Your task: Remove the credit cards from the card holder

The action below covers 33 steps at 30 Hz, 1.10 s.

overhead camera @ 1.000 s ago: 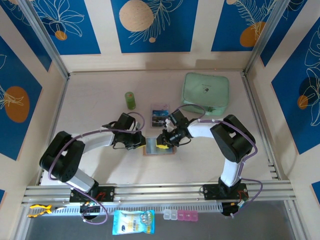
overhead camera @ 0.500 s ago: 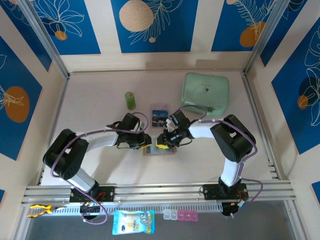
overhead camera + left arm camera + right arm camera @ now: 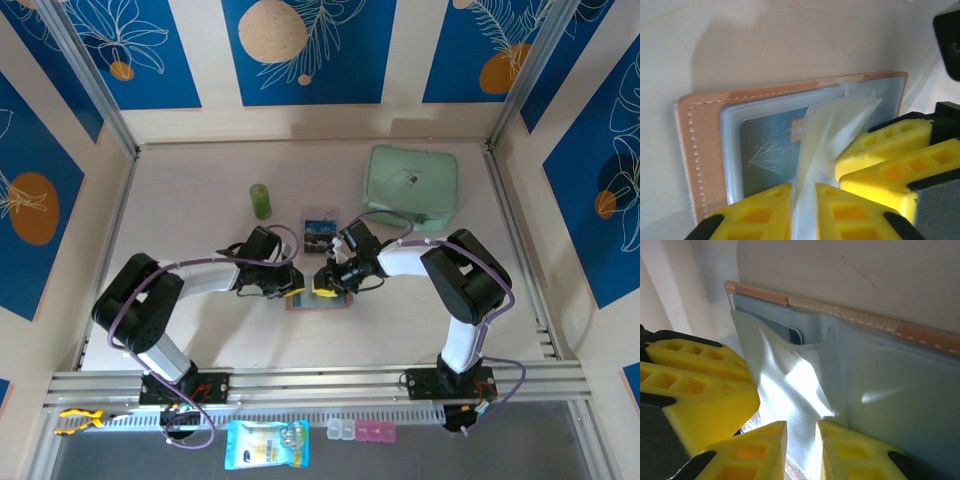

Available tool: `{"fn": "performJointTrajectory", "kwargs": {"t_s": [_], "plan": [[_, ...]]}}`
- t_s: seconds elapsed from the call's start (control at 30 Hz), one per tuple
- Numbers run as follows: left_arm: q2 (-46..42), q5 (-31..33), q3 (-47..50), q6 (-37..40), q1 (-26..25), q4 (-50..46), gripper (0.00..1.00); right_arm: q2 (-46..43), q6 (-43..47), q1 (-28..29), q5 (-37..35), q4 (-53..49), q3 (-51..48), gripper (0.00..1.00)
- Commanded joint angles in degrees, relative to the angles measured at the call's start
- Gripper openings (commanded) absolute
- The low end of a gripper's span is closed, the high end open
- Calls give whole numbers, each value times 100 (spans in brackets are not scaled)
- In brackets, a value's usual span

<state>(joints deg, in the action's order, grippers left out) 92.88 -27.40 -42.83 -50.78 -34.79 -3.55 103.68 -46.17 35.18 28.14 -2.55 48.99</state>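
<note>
We are finding the card holder (image 3: 320, 300) lying open and flat around the middle of the table (image 3: 200, 180), somewhat nearer its near edge, with both arms meeting over it. The left gripper (image 3: 803, 192) is nearly closed, pinching a raised fold of the holder's clear sleeve (image 3: 835, 125) between its yellow fingers. The right gripper (image 3: 802, 432) is likewise narrowed to a slit with the same film running between its fingers. We are judging it clamped, though the contact itself is hidden. A blue card (image 3: 770, 145) with a gold chip is sitting inside the sleeve, flat against the panel. Two loose cards (image 3: 321, 225) are lying just beyond the holder, toward the far edge.

We are judging the card light, stiff and slick, and the film soft and crumpling. The hold should be going on the card's edge nearest the sleeve's mouth, not on the film.

We are reading no writing. The card is showing only a fine line pattern, and the mark on the mint-green pouch (image 3: 411, 187) near the far right corner is too small to make out.
</note>
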Motion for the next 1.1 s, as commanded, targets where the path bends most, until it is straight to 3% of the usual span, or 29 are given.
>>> {"fn": "performJointTrajectory", "kwargs": {"t_s": [0.0, 0.23, 0.43, 1.07], "plan": [[17, -226, -6, -95, -46, 279, 17, -89, -19, 28, 109, -34, -73, 24], [-57, -271, -37, -116, -52, 273, 18, -528, 46, 42, -115, -234, -74, 25], [-192, -273, -176, -73, -66, 81, 27, -1054, 149, -28, -479, -658, -73, 26], [442, -312, -960, -186, -590, 118, 28, -2357, 337, -590, -845, -1296, -519, 28]]}}
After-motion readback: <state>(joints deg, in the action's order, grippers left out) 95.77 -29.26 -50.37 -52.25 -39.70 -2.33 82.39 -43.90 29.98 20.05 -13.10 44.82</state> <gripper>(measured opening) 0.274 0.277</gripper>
